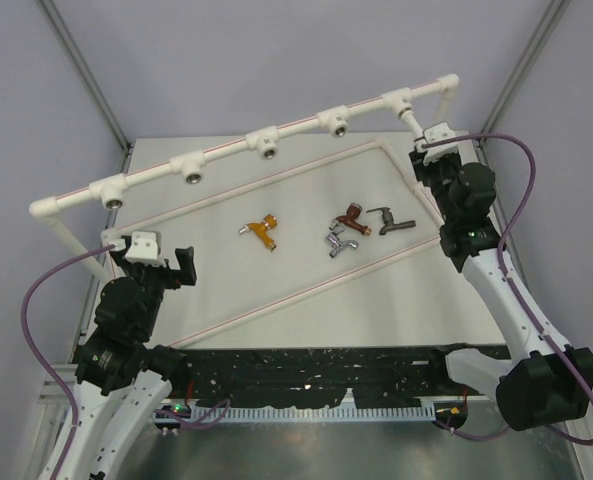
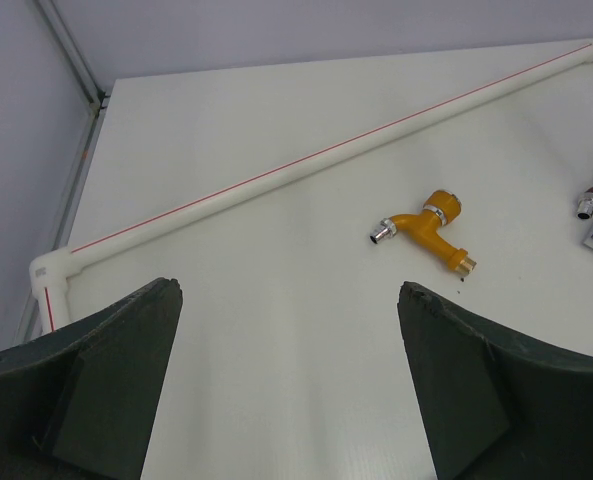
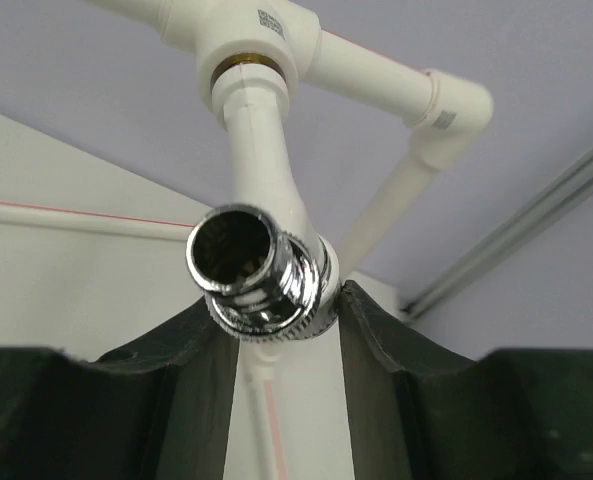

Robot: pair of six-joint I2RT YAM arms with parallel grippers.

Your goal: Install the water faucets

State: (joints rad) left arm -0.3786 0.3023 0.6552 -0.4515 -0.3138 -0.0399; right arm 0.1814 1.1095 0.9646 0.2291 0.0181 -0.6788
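Note:
A white faucet [image 3: 261, 160] with a chrome threaded spout [image 3: 248, 272] hangs from the far-right tee socket [image 3: 251, 45] of the white pipe frame [image 1: 226, 150]. My right gripper [image 3: 276, 300] is shut on it, with one finger on each side just behind the chrome ring. From above, that gripper [image 1: 419, 140] is up at the frame's right end. Four faucets lie on the table: orange [image 1: 264, 232], copper-brown [image 1: 351, 215], chrome [image 1: 338, 243] and dark grey [image 1: 389, 222]. My left gripper [image 2: 291, 290] hangs open and holds nothing, short of the orange faucet [image 2: 431, 225].
Several tee sockets with metal-ringed holes [image 1: 193, 172] stand along the raised pipe. Lower pipes with red stripes [image 2: 306, 160] lie on the table, one running diagonally. Purple cables loop beside both arms. A grey metal post [image 3: 516, 240] stands by the right corner.

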